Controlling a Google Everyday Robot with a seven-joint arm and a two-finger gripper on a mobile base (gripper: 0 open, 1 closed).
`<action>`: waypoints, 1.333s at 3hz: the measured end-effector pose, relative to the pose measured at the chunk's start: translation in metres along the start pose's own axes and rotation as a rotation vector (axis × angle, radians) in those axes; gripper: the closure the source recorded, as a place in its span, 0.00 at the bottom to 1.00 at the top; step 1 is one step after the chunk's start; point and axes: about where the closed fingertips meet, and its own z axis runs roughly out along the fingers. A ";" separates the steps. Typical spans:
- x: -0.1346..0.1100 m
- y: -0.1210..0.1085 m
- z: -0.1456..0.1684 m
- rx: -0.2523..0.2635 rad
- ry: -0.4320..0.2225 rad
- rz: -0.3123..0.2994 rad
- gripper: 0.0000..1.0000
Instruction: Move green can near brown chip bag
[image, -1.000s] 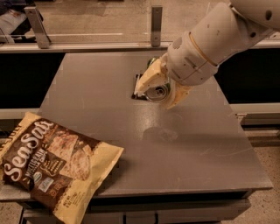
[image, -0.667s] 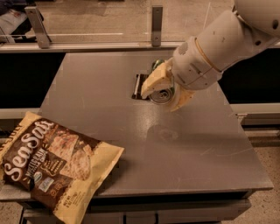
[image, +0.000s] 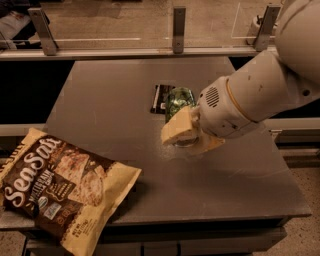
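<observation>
Green can, long axis near level, gripped by tool, over table middle

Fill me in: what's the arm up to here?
The robot's pincer grips the green can at the middle of the table, just in front of a dark snack bar. The brown chip bag lies at the front-left corner, well apart from the can, so the move isn't done yet.
</observation>
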 end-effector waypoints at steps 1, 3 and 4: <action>0.000 0.000 0.000 0.000 0.000 0.000 1.00; -0.020 -0.021 0.028 0.065 -0.104 -0.079 1.00; -0.034 -0.046 0.058 0.097 -0.183 -0.202 1.00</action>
